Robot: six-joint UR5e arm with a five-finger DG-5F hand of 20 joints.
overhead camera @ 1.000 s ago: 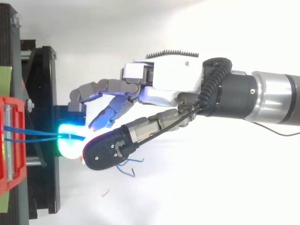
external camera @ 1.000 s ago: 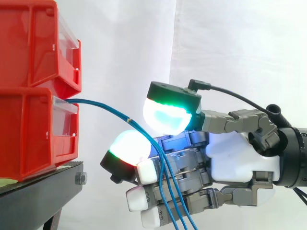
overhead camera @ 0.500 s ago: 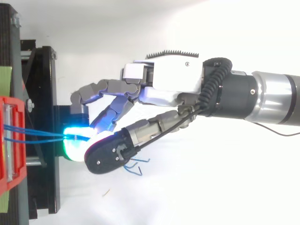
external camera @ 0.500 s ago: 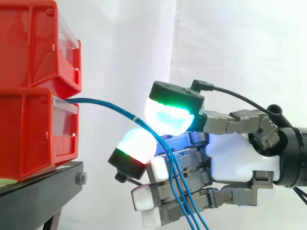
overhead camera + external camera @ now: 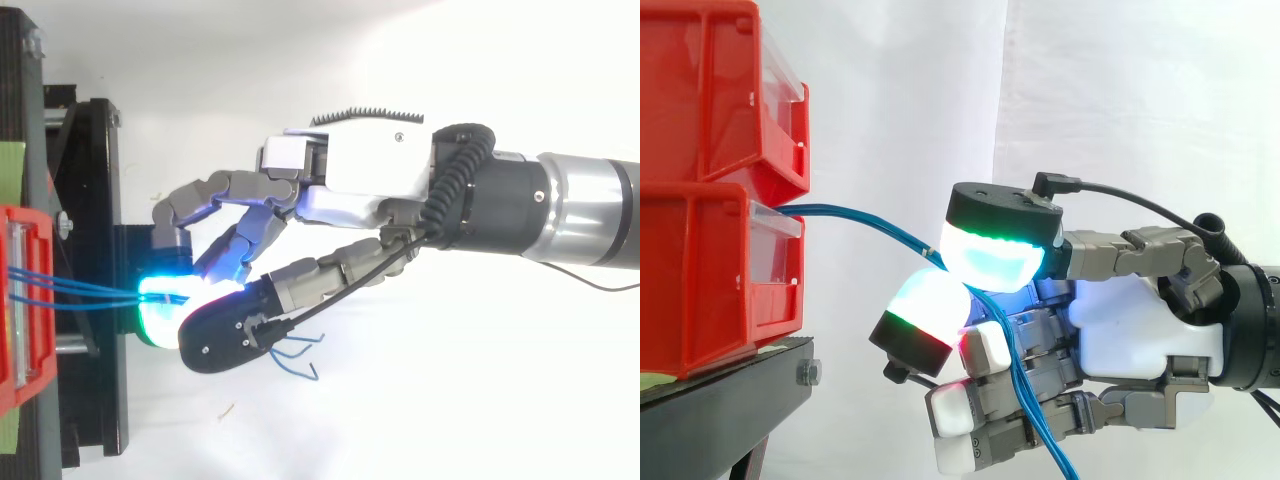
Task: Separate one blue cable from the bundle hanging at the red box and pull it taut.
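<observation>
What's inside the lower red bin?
Blue cables run out of the lower bin at its front, toward the hand. Where they end inside is hidden by the bin's red wall.

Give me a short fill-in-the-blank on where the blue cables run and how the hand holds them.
1. The blue cables emerge from the ___ of the two stacked red bins.
2. The hand pinches them between two glowing pads; beyond that pinch they hang ___.
3. The bins rest on a stand coloured ___.
Missing words: lower; down; black.
</observation>
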